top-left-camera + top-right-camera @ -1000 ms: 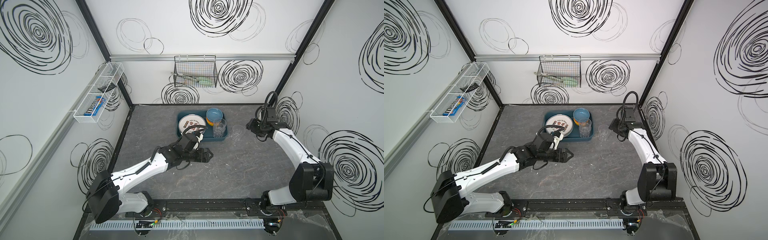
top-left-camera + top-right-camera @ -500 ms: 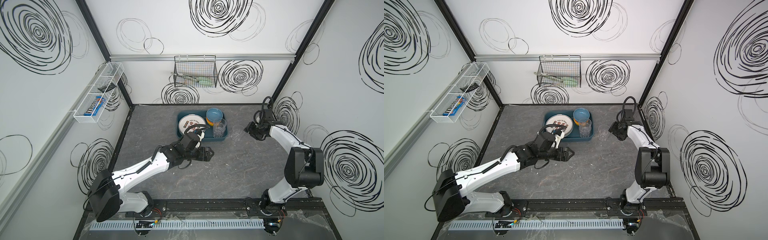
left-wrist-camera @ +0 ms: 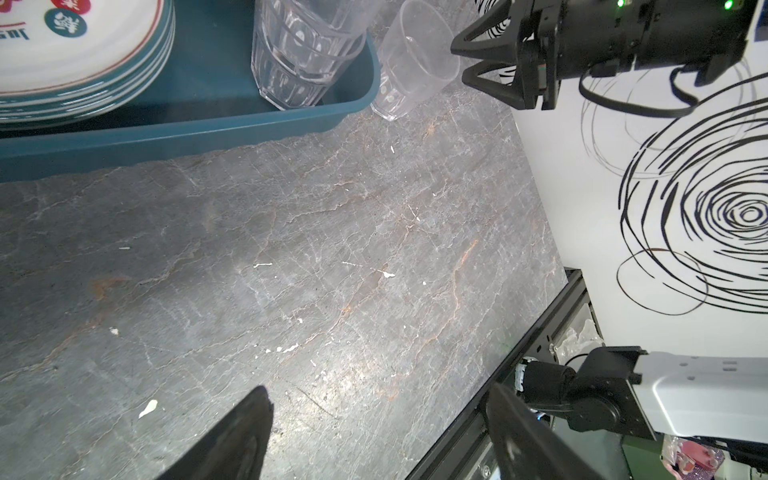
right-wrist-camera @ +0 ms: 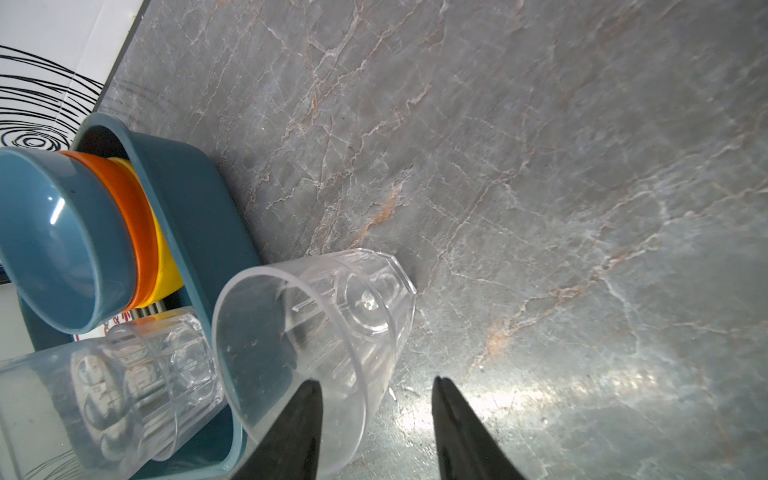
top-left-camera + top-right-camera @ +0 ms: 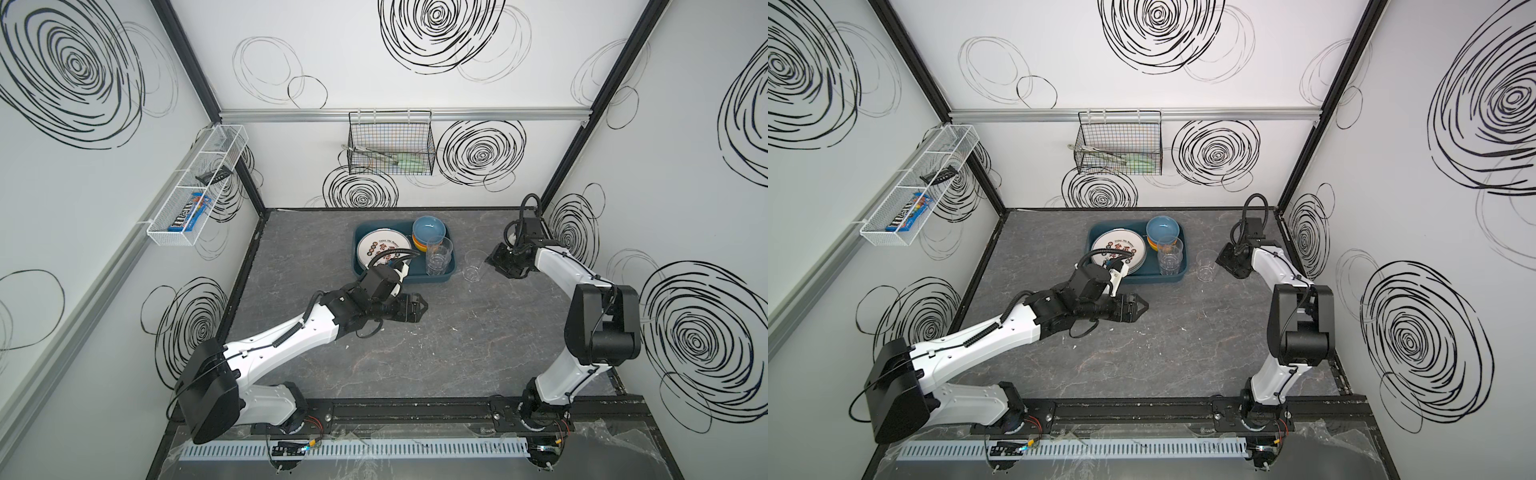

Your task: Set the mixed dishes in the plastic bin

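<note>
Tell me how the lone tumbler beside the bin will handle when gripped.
The clear tumbler looks thin-walled and light, so probably easy to lift. Its smooth, tapered sides may slip. Upright on a narrow base, it could tip if nudged.

Black wire mesh basket (image 5: 390,145) hung on silver aluminium rail (image 5: 291,114) across white back wall scrawled with black spirals (image 5: 332,54). Left of basket, white wire tray (image 5: 199,187). Below basket, grey marbled tabletop (image 5: 457,353), softly glossy.

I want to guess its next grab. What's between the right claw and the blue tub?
A clear tumbler stands between the right gripper and the bin, shown in both top views.
</note>
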Tool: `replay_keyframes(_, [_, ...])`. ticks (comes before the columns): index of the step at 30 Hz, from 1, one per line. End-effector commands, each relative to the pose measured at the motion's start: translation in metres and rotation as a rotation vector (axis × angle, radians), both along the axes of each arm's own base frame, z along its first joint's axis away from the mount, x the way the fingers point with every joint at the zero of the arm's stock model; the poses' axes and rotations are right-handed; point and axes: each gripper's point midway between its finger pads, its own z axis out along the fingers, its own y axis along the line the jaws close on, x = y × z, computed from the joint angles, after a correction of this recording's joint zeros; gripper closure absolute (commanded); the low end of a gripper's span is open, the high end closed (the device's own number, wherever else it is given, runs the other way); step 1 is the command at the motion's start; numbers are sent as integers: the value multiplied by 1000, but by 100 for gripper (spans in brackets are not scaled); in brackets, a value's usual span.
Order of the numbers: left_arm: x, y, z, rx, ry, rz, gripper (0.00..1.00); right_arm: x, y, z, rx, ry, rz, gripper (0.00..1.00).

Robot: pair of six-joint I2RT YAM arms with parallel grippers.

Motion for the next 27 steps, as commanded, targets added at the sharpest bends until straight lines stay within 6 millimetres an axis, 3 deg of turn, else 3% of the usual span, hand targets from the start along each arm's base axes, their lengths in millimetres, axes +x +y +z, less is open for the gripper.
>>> replay_keyframes(1, [5,-1,6,-19,-29,10,15,7,5,4,-3,-11,8,54])
replay_keyframes(27, [6,8,3,-26,-17,32,15,4,12,-10,-62,20,23,74])
